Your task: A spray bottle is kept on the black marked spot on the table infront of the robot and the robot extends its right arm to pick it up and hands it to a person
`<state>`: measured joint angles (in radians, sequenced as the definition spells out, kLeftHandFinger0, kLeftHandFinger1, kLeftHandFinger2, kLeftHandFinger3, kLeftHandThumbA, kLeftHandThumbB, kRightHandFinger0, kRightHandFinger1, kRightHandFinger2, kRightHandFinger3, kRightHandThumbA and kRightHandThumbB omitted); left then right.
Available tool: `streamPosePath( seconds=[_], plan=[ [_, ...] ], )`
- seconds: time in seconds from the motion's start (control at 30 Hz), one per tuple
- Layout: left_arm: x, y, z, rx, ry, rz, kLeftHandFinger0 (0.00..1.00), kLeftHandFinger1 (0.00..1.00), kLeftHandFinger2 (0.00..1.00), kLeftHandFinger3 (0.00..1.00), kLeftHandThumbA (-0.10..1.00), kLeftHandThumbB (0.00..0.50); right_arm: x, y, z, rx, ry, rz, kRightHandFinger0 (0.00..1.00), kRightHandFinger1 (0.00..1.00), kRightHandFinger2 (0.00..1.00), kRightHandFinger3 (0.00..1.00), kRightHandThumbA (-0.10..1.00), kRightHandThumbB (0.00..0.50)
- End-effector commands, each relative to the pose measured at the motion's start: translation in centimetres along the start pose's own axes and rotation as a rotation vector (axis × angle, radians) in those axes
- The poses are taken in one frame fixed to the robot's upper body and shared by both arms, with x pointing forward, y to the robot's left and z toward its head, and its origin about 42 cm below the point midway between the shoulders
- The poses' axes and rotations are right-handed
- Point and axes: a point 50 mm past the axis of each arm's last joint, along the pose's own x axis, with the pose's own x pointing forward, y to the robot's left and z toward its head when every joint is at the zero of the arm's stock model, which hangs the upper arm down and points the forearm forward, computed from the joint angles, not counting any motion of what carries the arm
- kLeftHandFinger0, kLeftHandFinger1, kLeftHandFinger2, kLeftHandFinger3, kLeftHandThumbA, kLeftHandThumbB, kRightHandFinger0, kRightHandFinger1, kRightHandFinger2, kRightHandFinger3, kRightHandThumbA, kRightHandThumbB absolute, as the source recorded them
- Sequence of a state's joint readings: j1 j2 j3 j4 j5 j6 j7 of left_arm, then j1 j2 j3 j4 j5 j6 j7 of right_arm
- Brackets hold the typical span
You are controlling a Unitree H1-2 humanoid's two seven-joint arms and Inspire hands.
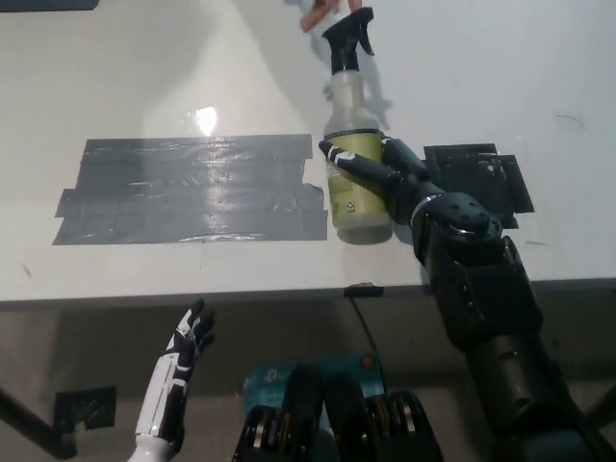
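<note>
**Spray bottle held above white table, clear of its marked spot**

White tabletop (pixel 192 67) fills most of the head view, its near edge running across the lower third of the frame. The robot's black right hand (pixel 385 178) is wrapped around the yellow-green body of a spray bottle (pixel 354 144), fingers (pixel 351 164) curled across its label; the black arm reaches in from five o'clock. The bottle stands upright in that grasp, its black trigger head (pixel 348 38) toward twelve o'clock. At three o'clock from the bottle, just beside the hand, lies the small black marked spot (pixel 481 178), with nothing standing on it. At nine o'clock from the bottle a broad patch of grey tape (pixel 188 188) stretches across the table, its right edge close to the bottle's base. A person's fingertips (pixel 322 14) show at the top edge, near the trigger head but apart from it. The white left hand (pixel 183 351) rests at seven o'clock, below the table edge, fingers spread and holding nothing.
</note>
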<state>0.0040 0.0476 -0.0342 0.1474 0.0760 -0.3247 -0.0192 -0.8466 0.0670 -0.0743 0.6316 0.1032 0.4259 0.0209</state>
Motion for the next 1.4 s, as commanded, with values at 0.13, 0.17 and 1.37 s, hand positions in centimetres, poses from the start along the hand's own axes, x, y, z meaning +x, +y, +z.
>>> streamPosePath(
  seconds=[0.13, 0.17, 1.37],
  plan=[
    [0.6, 0.2, 0.7, 0.029, -0.062, -0.020, 1.00, 1.00, 1.00, 1.00, 1.00, 0.265, -0.2, 2.1, 5.4, 0.013, -0.159, 0.104, 0.00, 0.52, 0.90, 0.90, -0.10, 0.128],
    [0.5, 0.2, 0.7, 0.030, -0.060, -0.022, 1.00, 1.00, 1.00, 1.00, 1.00, 0.265, -0.3, 2.2, 5.3, 0.018, -0.157, 0.106, 0.00, 0.53, 0.90, 0.90, -0.10, 0.130],
    [0.7, 0.2, 0.9, 0.026, -0.054, -0.039, 0.81, 1.00, 1.00, 1.00, 1.00, 0.280, -16.8, -6.6, 7.3, -0.184, -0.635, 0.121, 1.00, 1.00, 1.00, 1.00, 0.88, 0.480]
  ],
)
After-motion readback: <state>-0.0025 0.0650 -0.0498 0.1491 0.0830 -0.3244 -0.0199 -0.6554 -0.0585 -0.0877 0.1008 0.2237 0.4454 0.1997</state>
